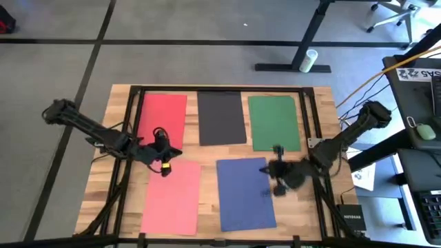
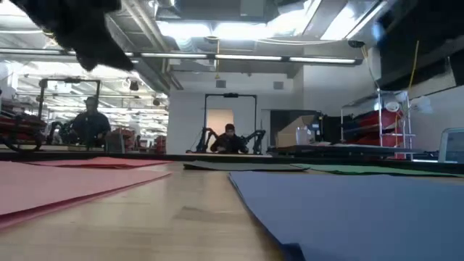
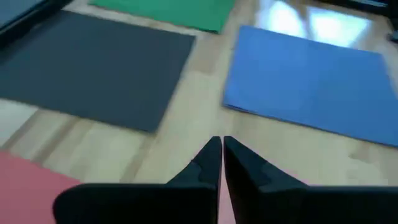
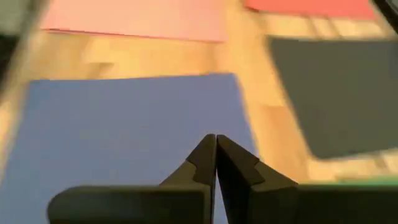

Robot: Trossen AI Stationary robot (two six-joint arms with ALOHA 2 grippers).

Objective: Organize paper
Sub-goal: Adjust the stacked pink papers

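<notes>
Overhead: five paper [image 1: 222, 117] sheets | wrist views: both end effectors [image 3: 221, 152] [image 4: 215, 149] pressed together

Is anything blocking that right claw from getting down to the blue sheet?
Nothing visible does. The right gripper, fingers shut, hangs over the blue paper's edge, with only bare sheet under it in its wrist view. The left gripper, also shut, is away over the pink paper.

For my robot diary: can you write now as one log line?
left gripper: shut, pink sheet edge | right gripper: shut, over blue sheet | sheets: separate
</notes>
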